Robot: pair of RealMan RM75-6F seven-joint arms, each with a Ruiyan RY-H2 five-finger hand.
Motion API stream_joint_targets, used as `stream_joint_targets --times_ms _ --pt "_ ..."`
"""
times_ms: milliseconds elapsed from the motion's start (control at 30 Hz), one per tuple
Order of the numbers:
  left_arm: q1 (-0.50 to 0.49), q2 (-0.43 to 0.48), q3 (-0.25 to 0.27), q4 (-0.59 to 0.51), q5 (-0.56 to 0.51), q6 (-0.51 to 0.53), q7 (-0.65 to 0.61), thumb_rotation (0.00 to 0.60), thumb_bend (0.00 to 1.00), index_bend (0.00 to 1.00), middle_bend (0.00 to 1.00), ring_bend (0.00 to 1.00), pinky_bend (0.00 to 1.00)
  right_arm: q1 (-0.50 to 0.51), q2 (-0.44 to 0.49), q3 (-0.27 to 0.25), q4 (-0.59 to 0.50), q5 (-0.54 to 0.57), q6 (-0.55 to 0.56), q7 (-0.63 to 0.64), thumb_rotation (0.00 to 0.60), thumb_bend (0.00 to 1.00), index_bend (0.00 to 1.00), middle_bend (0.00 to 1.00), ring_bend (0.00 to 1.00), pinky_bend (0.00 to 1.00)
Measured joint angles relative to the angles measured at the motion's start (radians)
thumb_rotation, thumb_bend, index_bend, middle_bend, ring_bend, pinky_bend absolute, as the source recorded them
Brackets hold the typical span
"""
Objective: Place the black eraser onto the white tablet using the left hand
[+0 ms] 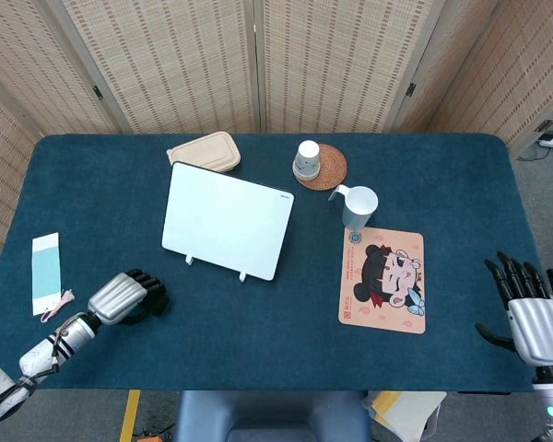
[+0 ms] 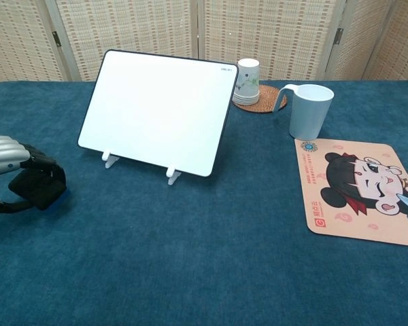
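Tablet (image 1: 227, 220): mid-table, left of centre, propped tilted on two small feet
Lidded box (image 1: 204, 152): just behind the tablet's far edge
Coaster (image 1: 322, 167): right of the box, at the back; paper cup (image 1: 307, 158) stands on it
Mug (image 1: 358, 206): in front of the coaster, right of the tablet
Mouse mat (image 1: 382, 279): flat, just in front of the mug
Paper slip (image 1: 46, 272): near the table's left edge
Left hand (image 1: 127, 297): front left, in front of the tablet, closed around the eraser (image 2: 38, 191)
Right hand (image 1: 529, 314): at the table's front right edge, well right of the mouse mat
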Motion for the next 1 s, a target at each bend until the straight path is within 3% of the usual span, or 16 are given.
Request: stream_joint_targets --times_ms 200,400,633,1000 --pt "0.014 0.025 -0.038 -0.062 -0.028 0.050 0.033 0.600 0.44 0.43 0.41 0.33 0.28 0.002 0.004 -0.008 0.001 -0.017 -0.002 0.009 0.600 0.20 0.00 0.00 0.00 0.00" --pt "0.040 0.025 -0.143 -0.150 -0.109 0.141 0.084 0.600 0.44 0.40 0.41 0.31 0.27 0.000 0.011 -0.016 0.005 -0.036 0.006 0.032 0.600 0.20 0.00 0.00 0.00 0.00" --pt "0.030 -0.054 -0.237 -0.162 -0.163 0.178 0.150 0.600 0.44 0.39 0.41 0.30 0.26 -0.007 0.020 -0.022 0.012 -0.053 0.024 0.065 0.600 0.20 0.00 0.00 0.00 0.00" --pt "-0.053 -0.205 -0.327 -0.100 -0.180 0.197 0.209 0.600 0.44 0.39 0.41 0.29 0.25 -0.001 0.032 -0.018 0.023 -0.042 0.007 0.103 0.600 0.20 0.00 0.00 0.00 0.00"
